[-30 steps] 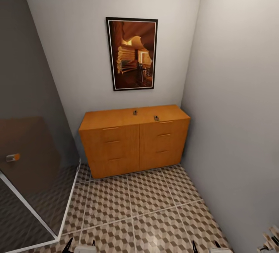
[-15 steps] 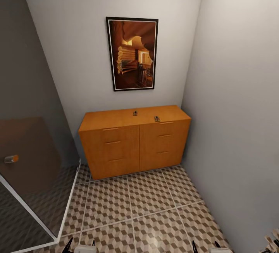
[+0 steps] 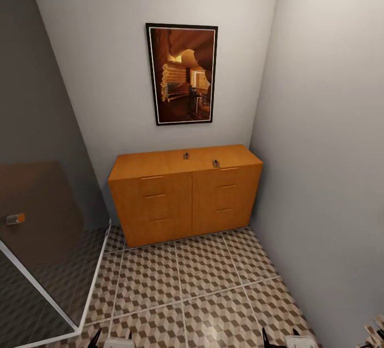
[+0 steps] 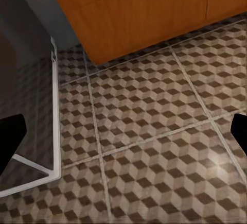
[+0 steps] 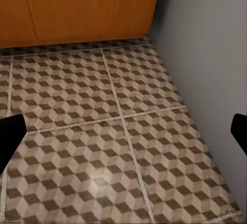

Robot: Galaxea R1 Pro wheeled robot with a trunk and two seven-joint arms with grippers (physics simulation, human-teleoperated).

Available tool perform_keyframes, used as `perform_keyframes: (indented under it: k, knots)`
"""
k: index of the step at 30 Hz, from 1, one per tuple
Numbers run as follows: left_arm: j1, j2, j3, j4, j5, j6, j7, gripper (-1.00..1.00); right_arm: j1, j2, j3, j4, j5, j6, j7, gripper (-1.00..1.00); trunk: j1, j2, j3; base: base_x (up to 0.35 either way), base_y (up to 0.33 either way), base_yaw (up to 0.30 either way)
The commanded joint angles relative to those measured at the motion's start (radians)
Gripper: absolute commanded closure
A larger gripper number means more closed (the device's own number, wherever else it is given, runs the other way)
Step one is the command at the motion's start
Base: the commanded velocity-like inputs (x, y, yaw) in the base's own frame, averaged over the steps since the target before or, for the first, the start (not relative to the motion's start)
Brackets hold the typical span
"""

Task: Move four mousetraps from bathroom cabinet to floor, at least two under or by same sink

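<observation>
While two mousetraps (image 3: 186, 155) (image 3: 215, 163) sit on the cabinet (image 3: 184, 198) top, one mid-back and one at the front edge right of centre, both arms hang low over the floor (image 3: 202, 289). Left gripper (image 4: 123, 131) and right gripper (image 5: 123, 131) are spread wide, empty. Best to roll closer squarely, then raise one arm above the front trap.

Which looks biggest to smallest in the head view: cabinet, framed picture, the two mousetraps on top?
1. cabinet
2. framed picture
3. The two mousetraps, left and right: tiny, too alike to rank.
</observation>
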Motion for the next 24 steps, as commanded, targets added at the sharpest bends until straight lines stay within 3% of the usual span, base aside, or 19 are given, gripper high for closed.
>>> perform_keyframes:
  k: [1,4,5,9,16,17,24]
  knots:
    - [-0.002,-0.001,-0.008,0.004,-0.001,0.006,0.007,-1.0,-0.001,-0.001,0.009,-0.012,-0.006,0.02,-0.007,-1.0,0.001,-0.002,-0.002,0.0,0.0,0.0]
    - [-0.002,0.0,-0.008,0.004,-0.001,0.047,0.004,-1.0,-0.002,-0.002,0.01,-0.07,-0.005,0.11,-0.017,-1.0,0.001,-0.002,-0.002,0.0,0.0,0.0]
    - [-0.002,0.001,-0.008,0.004,-0.001,0.08,-0.003,-1.0,-0.002,-0.003,0.01,-0.125,-0.005,0.184,-0.023,-1.0,0.001,-0.002,-0.002,0.0,0.0,0.0]
    - [-0.002,0.005,-0.007,0.004,-0.001,0.136,-0.032,-1.0,-0.002,-0.006,0.01,-0.262,-0.004,0.344,-0.035,-1.0,0.001,-0.002,-0.002,0.0,0.0,0.0]
    - [-0.002,0.015,-0.007,0.003,-0.001,0.176,-0.077,-1.0,-0.003,-0.01,0.01,-0.545,0.007,0.622,-0.076,-1.0,0.001,-0.002,-0.002,0.0,0.0,0.0]
    - [-0.002,0.016,-0.007,0.003,-0.001,0.18,-0.08,-1.0,-0.004,-0.01,0.009,-0.61,0.017,0.684,-0.096,-1.0,0.001,-0.002,-0.002,0.0,0.0,0.0]
    - [-0.002,0.018,-0.007,0.003,-0.001,0.185,-0.085,-1.0,-0.023,-0.007,0.008,-0.831,0.091,0.948,-0.164,-1.0,0.001,-0.002,-0.002,0.0,0.0,0.0]
